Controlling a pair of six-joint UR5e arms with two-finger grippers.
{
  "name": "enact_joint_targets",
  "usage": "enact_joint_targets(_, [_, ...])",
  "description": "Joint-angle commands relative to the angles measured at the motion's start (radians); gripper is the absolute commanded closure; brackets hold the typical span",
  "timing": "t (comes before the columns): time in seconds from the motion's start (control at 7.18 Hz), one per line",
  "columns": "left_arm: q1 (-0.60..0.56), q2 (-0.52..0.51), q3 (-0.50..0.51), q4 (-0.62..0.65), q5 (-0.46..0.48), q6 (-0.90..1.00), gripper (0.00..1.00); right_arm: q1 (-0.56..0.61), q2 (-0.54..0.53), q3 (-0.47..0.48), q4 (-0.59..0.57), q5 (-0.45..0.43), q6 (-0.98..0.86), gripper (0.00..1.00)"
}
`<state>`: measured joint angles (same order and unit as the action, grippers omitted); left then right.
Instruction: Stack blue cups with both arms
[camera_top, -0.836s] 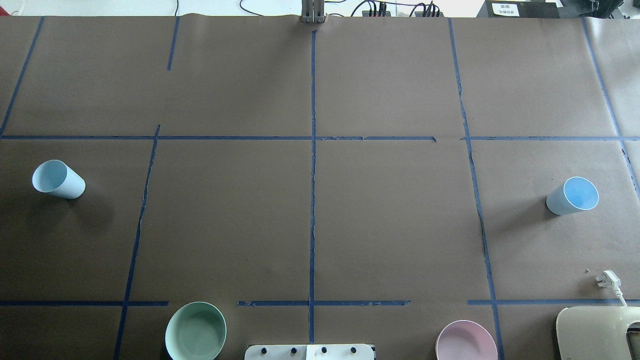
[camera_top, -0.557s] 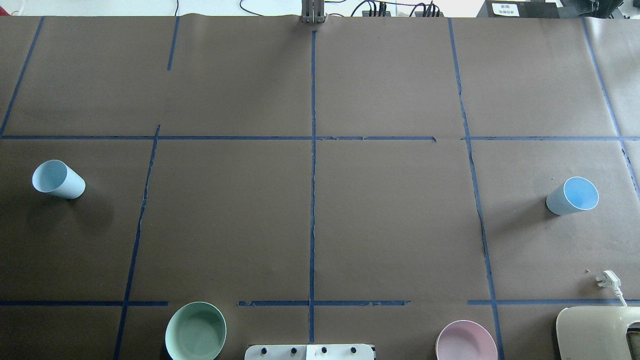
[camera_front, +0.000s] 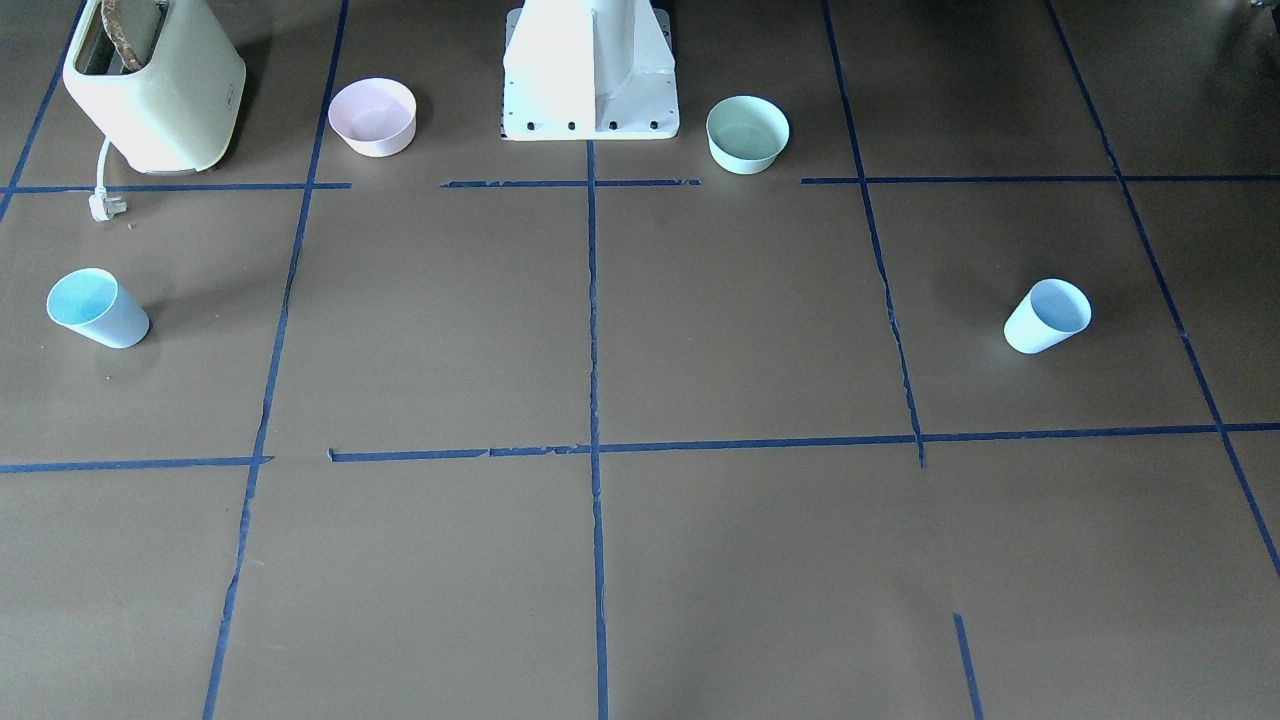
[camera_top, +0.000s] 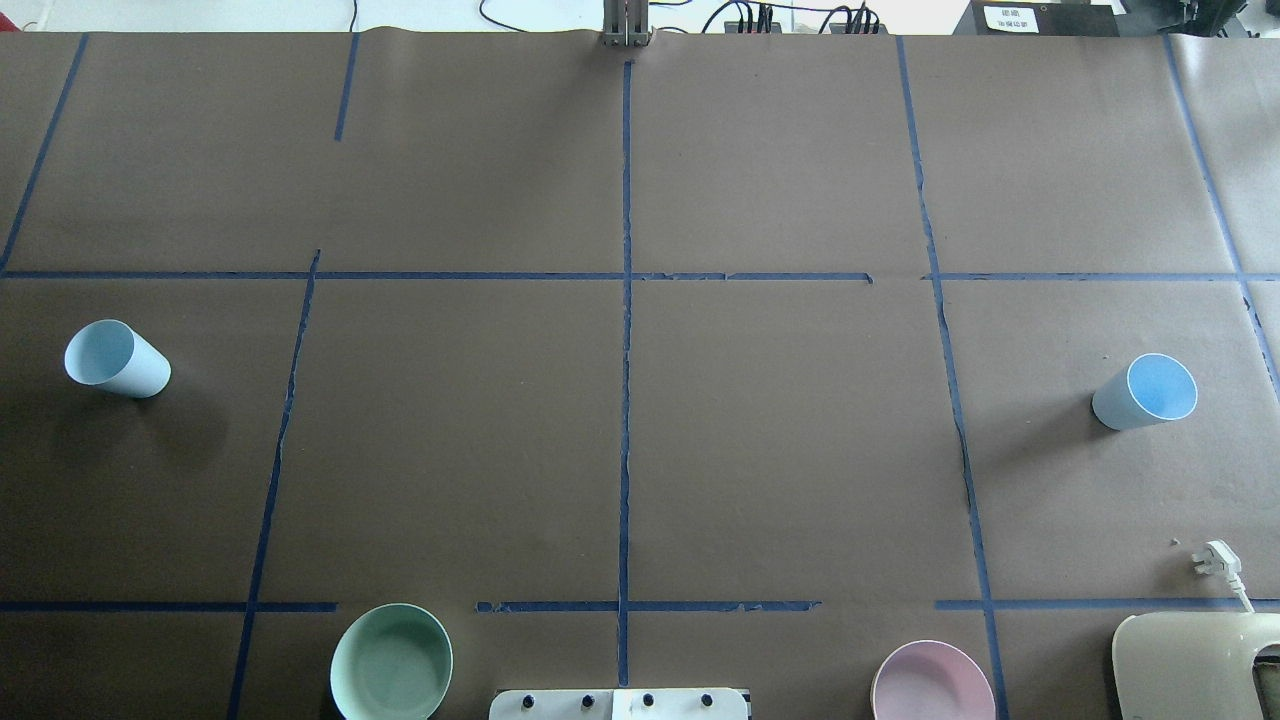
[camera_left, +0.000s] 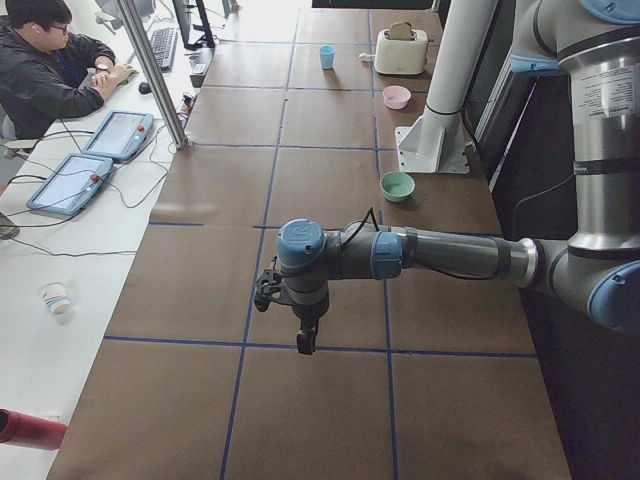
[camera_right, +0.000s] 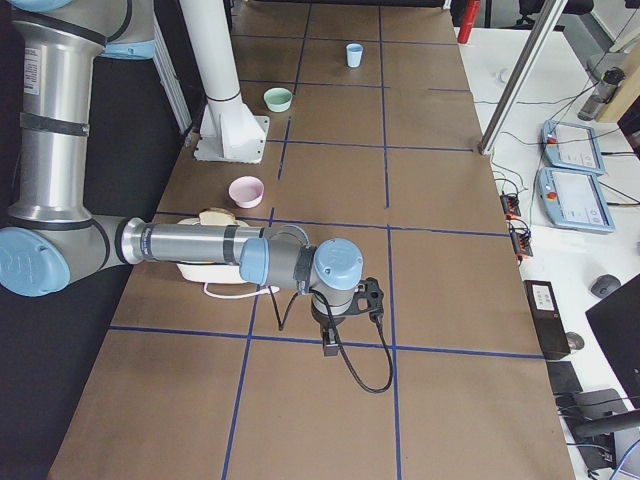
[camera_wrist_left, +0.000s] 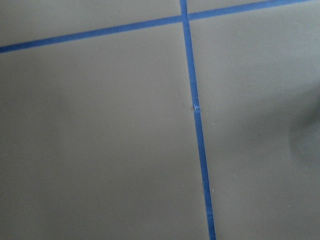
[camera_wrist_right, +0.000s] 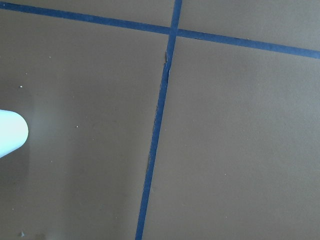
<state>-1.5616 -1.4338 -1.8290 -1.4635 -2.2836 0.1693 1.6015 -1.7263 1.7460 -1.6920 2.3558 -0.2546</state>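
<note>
Centre left gripper (camera_left: 303, 344) over the left light-blue plastic cup (camera_top: 117, 360), right gripper (camera_right: 329, 346) over the right light-blue plastic cup (camera_top: 1145, 392) (open or closed, I can't tell).

The brown paper-covered table (camera_top: 780, 420), gridded with blue tape lines (camera_top: 626, 400), carried a cream toaster (camera_left: 401, 50), round pink bowl (camera_left: 397, 97) and light-blue tapered tumbler (camera_left: 327, 57) far beyond the left gripper (camera_left: 304, 344), and a mint-green bowl (camera_right: 277, 99) and second light-blue tumbler (camera_right: 354, 55) far beyond the right gripper (camera_right: 330, 347).

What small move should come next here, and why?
Probably steer the left gripper toward the left cup: it and the right cup stand upright, far apart, untouched, and the left wrist view shows no cup.
</note>
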Motion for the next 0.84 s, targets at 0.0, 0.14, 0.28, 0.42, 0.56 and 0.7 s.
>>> enact_joint_targets(0.0, [0.002, -0.051, 0.008, -0.051, -0.007, -0.001, 0.0, 0.0, 0.001, 0.003, 0.0, 0.0, 0.0, 0.0])
enact_joint_targets(0.14, [0.0, -0.045, 0.005, -0.054, -0.011, 0.002, 0.0, 0.0, 0.001, 0.006, 0.0, 0.002, 0.0, 0.0])
enact_joint_targets(0.28, [0.014, -0.048, -0.015, -0.072, -0.063, 0.003, 0.0, -0.005, 0.001, 0.006, 0.0, 0.003, 0.0, 0.0])
enact_joint_targets(0.42, [0.073, -0.043, 0.005, -0.11, -0.154, -0.026, 0.0, -0.005, -0.001, 0.004, 0.0, 0.005, 0.0, 0.0])
enact_joint_targets(0.56, [0.14, -0.046, 0.004, -0.118, -0.161, -0.191, 0.0, -0.005, -0.004, 0.004, 0.0, 0.005, 0.0, 0.0])
enact_joint_targets(0.7, [0.205, -0.046, 0.017, -0.233, -0.133, -0.356, 0.0, -0.006, -0.004, 0.006, 0.0, 0.005, 0.0, 0.0])
